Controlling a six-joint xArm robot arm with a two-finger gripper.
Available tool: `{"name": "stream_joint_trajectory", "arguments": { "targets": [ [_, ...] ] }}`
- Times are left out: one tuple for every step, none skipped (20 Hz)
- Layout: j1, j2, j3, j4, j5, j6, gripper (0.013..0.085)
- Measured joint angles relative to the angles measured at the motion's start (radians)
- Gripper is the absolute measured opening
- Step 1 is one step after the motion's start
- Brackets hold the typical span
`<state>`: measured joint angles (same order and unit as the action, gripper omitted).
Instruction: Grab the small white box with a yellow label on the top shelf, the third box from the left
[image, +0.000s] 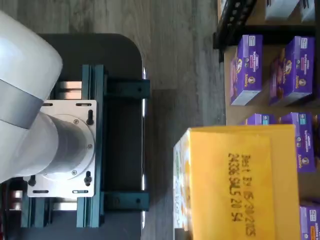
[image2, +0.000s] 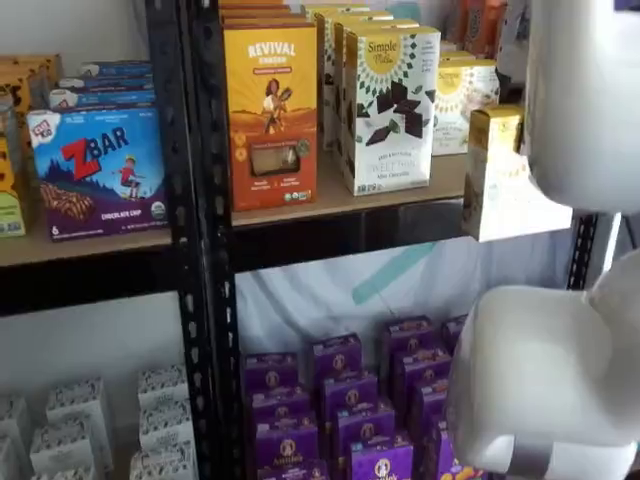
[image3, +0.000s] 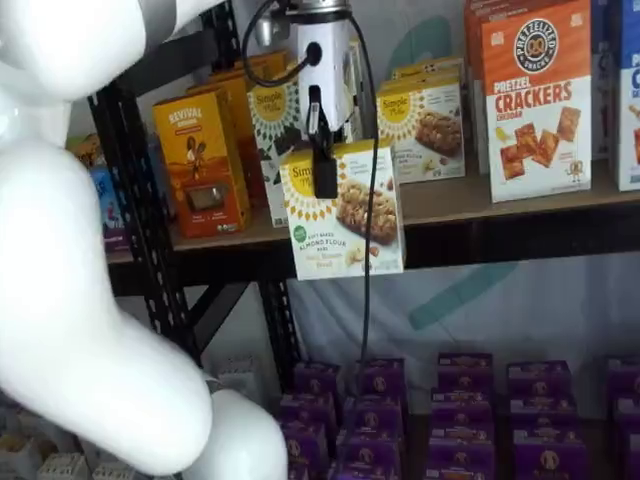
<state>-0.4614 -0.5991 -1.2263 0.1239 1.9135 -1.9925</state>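
Fingers (image3: 325, 150) of my gripper (image3: 325, 178) were clamped on the small white box (image3: 343, 208), which hung in the air in front of the top shelf (image3: 470, 200), clear of its board, with its sunburst label facing outward. In a shelf view the same box showed edge-on (image2: 497, 175), out past the shelf's front edge (image2: 400, 195). From my wrist view I looked down on its yellow top flap (image: 240, 182), printed with a best-by date. Behind it on the board stood another box of the same kind (image3: 422, 118), an orange Revival box (image3: 200, 160), a taller white box with dark squares (image2: 390, 105) and a pretzel cracker box (image3: 535, 100). Below, purple boxes (image3: 450, 420) filled the lower level.
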Motion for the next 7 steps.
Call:
{"name": "stream_joint_trajectory", "arguments": {
  "targets": [
    [0.001, -0.008, 0.008, -0.001, 0.003, 0.001, 0.0370],
    [0.002, -0.023, 0.021, -0.001, 0.006, 0.002, 0.0370],
    [0.002, -0.027, 0.025, -0.001, 0.007, 0.002, 0.0370],
    [0.001, -0.038, 0.034, 0.001, 0.010, 0.002, 0.0370],
    [-0.001, -0.057, 0.050, 0.004, 0.014, 0.001, 0.0370],
    [-0.002, -0.060, 0.054, 0.006, 0.015, 0.001, 0.0370],
    [-0.002, -0.063, 0.056, 0.005, 0.016, 0.001, 0.0370]
  ]
}}
